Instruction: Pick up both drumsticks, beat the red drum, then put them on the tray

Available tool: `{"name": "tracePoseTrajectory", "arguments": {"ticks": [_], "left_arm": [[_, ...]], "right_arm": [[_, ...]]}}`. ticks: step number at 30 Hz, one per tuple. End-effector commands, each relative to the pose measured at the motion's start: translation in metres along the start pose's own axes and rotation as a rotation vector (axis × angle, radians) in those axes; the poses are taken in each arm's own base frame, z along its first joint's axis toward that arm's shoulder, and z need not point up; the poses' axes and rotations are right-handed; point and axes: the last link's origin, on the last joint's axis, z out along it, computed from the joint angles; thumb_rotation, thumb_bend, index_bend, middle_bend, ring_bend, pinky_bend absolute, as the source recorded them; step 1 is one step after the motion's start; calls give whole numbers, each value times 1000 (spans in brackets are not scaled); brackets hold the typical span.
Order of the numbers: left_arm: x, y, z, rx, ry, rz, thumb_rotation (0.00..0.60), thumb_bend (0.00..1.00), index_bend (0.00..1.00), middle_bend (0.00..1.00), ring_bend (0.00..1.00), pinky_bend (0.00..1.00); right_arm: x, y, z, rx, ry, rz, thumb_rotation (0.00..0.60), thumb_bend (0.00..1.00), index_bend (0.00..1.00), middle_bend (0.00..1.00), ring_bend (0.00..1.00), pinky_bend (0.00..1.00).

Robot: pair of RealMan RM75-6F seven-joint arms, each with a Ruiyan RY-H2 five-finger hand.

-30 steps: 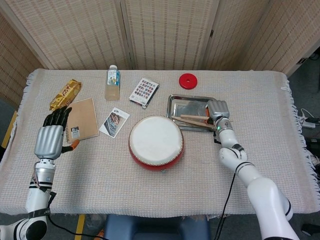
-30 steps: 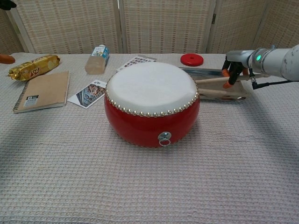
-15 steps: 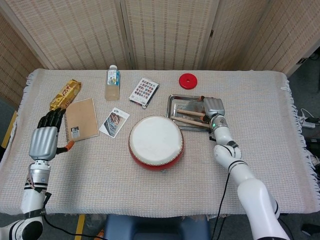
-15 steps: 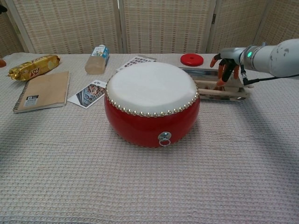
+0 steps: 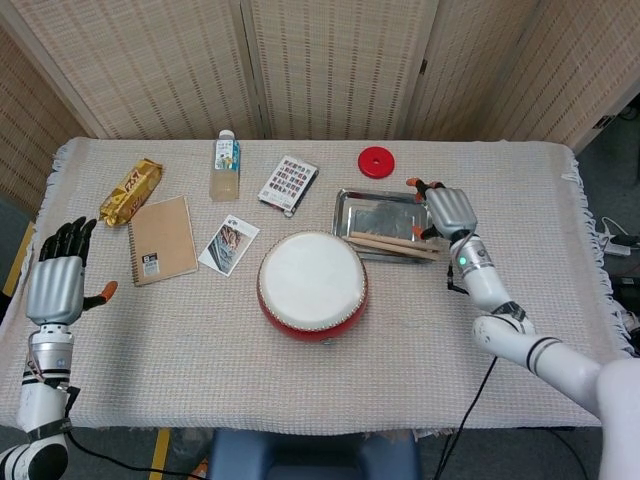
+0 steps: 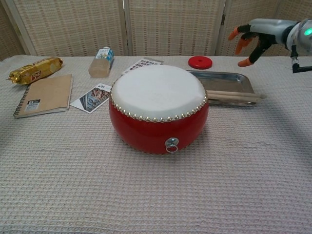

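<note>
The desk [image 5: 560, 330], covered by a woven cloth, is seen whole only in the head view; the chest view cuts off its near edge. The red drum [image 5: 312, 285] sits at the centre and serves as the landmark. Behind and to the right of the drum the metal tray [image 5: 370, 207] is found, and both drumsticks [image 5: 395, 243] are laid side by side across its near edge, their tips jutting past the rim on the right. The right hand [image 5: 450, 210] is held raised above the tray's right end, fingers spread wide and holding nothing; the chest view shows it well clear of the sticks. The left hand [image 5: 55, 280] is shown only in the head view, far left of the drum, fingers extended and apart, empty. Left of the drum a brown notebook [image 5: 163, 238] is laid, with a small label whose writing cannot be read. Behind it a gold snack packet [image 5: 130, 188] is seen; red lettering is visible in the chest view but not legible. A bottle [image 5: 225, 167], a patterned card pack [image 5: 288, 183], a photo card [image 5: 229, 243] and a red disc [image 5: 377, 161] lie behind the drum.
</note>
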Motion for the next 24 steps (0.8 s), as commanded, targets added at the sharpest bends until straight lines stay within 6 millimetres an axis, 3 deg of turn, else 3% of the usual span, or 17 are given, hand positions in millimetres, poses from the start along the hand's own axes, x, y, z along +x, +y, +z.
{"name": "tracePoseTrajectory", "arguments": {"ticks": [1, 6, 12, 17, 24], "left_arm": [[-3, -10, -9, 9, 4, 3, 600, 251, 0, 0, 0, 111], [-6, -26, -28, 26, 13, -9, 600, 251, 0, 0, 0, 110], [-8, -44, -59, 36, 9, 26, 600, 251, 0, 0, 0, 107], [-8, -51, -79, 22, 9, 85, 600, 251, 0, 0, 0, 99], [-6, -62, -99, 14, 13, 118, 600, 250, 0, 0, 0, 98]], "right_arm": [[47, 63, -118, -44, 166, -76, 600, 194, 80, 210, 68, 247], [47, 83, -183, -58, 201, -72, 600, 194, 0, 98, 0, 71], [31, 96, -254, -54, 245, -45, 600, 194, 0, 52, 0, 32], [18, 102, -286, -59, 241, -11, 600, 194, 0, 31, 0, 0], [7, 111, -306, -60, 238, 6, 600, 195, 0, 30, 0, 0]]}}
